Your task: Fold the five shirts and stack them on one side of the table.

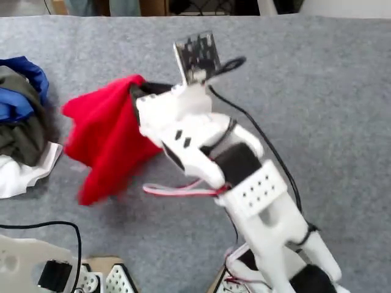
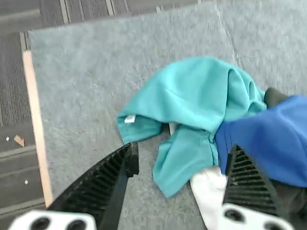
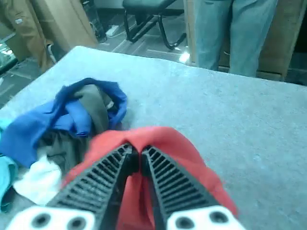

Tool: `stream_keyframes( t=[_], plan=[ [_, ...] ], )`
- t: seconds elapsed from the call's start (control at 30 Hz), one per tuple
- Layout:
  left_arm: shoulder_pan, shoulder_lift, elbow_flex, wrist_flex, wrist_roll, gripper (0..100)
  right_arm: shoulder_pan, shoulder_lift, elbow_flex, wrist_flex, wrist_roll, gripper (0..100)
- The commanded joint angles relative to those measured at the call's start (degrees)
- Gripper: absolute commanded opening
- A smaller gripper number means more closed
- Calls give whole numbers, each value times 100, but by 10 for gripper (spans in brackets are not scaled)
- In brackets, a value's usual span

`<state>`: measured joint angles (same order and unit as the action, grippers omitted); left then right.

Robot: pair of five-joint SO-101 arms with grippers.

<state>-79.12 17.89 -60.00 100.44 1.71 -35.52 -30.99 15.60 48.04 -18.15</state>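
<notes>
— What's hard to make out?
— The white right arm (image 1: 201, 140) covers part of the crumpled red cotton shirt (image 1: 107, 146). A blue shirt (image 1: 24, 79) buries most of the olive shirt (image 1: 21, 122).
— Where's the red one?
— Hanging above the grey felt counter (image 1: 330, 85), with the right fingers (image 3: 135, 160) clamped on its fabric.
— The left fingers (image 2: 115, 172)?
— Spread wide, holding nothing, above the teal shirt (image 2: 192, 96) by the counter's left edge.
— Beyond that?
— Striped carpet floor (image 2: 48, 14).
</notes>
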Motion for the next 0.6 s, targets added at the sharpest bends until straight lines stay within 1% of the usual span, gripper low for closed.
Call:
stream_keyframes(
  t=[0.0,0.1,0.17,0.3,0.47,0.57],
  plan=[
    [189,-316,251,35,-44,303,615,444,-523,404,-53,15],
    [391,-316,523,35,-44,303,1319,980,66,554,264,15],
    [646,-325,752,35,-44,303,1723,1314,462,554,615,15],
    [1323,-325,1262,44,-44,303,2444,1736,971,554,1881,15],
    [2501,-633,2149,44,-44,303,3402,2018,1402,545,3798,15],
    [3486,-905,2888,35,-53,303,4035,2097,1675,325,4299,15]
  ],
)
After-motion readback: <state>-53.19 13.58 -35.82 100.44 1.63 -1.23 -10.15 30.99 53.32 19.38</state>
